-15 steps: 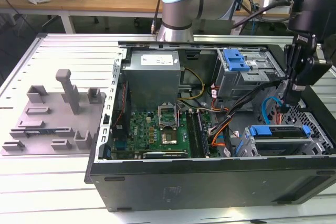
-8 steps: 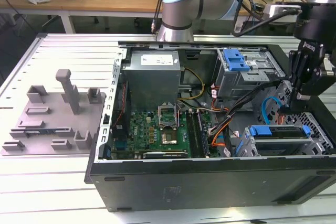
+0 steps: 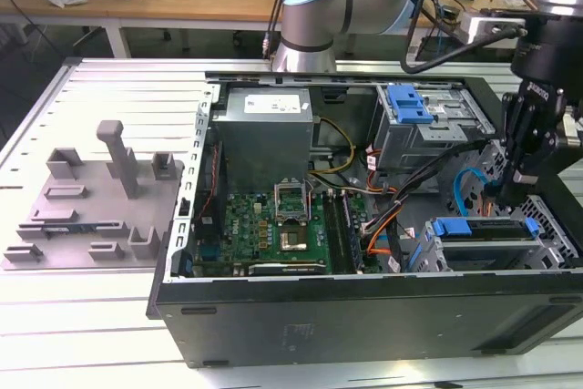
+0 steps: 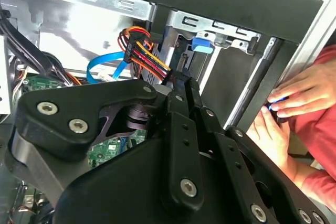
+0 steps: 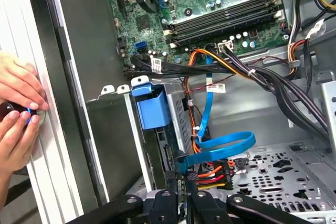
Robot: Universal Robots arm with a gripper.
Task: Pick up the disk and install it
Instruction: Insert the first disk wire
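The disk [image 3: 483, 230] sits in the drive cage at the case's corner, on the exterior view's right, and its blue carrier bracket [image 5: 152, 108] [image 4: 202, 43] faces out of the cage. My gripper [image 3: 506, 190] reaches down into the case just above that cage. In both wrist views its fingers [image 5: 182, 184] [image 4: 181, 83] are nearly shut, closed on something between them. Their tips are against the black connector of the orange, yellow and red wires [image 5: 212, 171] [image 4: 147, 51] at the disk's back end. A blue data cable [image 5: 226, 148] loops beside them.
The open computer case [image 3: 364, 316] lies on a slatted table, with motherboard [image 3: 273, 225] and power supply [image 3: 269, 129] inside. A second blue-fronted bay [image 3: 408, 105] is further back. A grey moulded tray [image 3: 91, 198] stands on the exterior view's left. A person's hands [image 5: 18, 114] [image 4: 294, 98] rest just outside the case wall.
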